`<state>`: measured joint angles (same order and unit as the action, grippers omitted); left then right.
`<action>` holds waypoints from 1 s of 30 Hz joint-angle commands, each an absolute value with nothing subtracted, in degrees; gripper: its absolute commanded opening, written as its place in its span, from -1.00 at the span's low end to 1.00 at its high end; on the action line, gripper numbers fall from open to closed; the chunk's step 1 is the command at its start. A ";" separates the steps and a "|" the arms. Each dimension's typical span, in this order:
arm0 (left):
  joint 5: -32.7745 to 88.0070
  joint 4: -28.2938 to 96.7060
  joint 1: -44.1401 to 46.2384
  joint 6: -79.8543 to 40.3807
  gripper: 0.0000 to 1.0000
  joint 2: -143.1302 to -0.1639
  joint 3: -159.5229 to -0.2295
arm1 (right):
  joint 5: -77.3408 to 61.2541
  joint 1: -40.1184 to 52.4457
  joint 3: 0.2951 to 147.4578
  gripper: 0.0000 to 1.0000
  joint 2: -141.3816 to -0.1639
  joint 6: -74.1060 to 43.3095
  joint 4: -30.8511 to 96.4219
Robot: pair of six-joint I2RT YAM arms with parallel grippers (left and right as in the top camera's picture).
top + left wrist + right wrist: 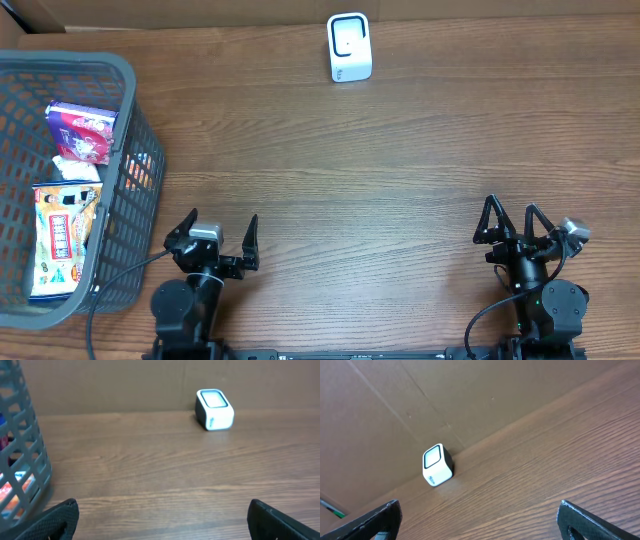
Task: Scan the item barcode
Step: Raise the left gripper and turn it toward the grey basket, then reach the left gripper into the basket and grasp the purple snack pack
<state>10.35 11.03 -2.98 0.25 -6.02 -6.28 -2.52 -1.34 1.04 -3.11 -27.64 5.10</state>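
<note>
Though well apart, scanner (349,47) and basket (138,150).

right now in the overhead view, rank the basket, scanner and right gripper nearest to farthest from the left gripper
From the left gripper:
1. basket, just to its left
2. scanner, far edge, centre
3. right gripper, near edge, right side

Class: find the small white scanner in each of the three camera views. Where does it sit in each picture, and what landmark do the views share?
Overhead: the scanner sits at top centre.
Left wrist: upper part, right of centre.
Right wrist: left of centre, about mid-height.
Shared landmark: the cardboard wall just behind it.
</note>
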 commanded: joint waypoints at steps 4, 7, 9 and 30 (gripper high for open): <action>11.35 18.02 -2.98 2.37 1.00 -14.94 -28.36 | -2.00 -0.91 0.47 1.00 -2.55 -27.22 4.67; 6.11 26.15 -2.98 -2.20 1.00 -22.92 -41.30 | -2.02 -0.91 0.47 1.00 -2.55 -27.22 4.67; 2.31 34.70 -2.98 -3.53 1.00 -29.89 -52.31 | -2.02 -0.91 0.47 1.00 -2.55 -27.22 4.67; -11.05 79.46 -21.50 -9.54 1.00 -78.35 -123.50 | -2.02 -0.91 0.47 1.00 -2.55 -27.22 4.67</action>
<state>-10.61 79.33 -13.87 -4.56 -74.65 -122.69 -2.55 -1.34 1.04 -3.01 -27.62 5.15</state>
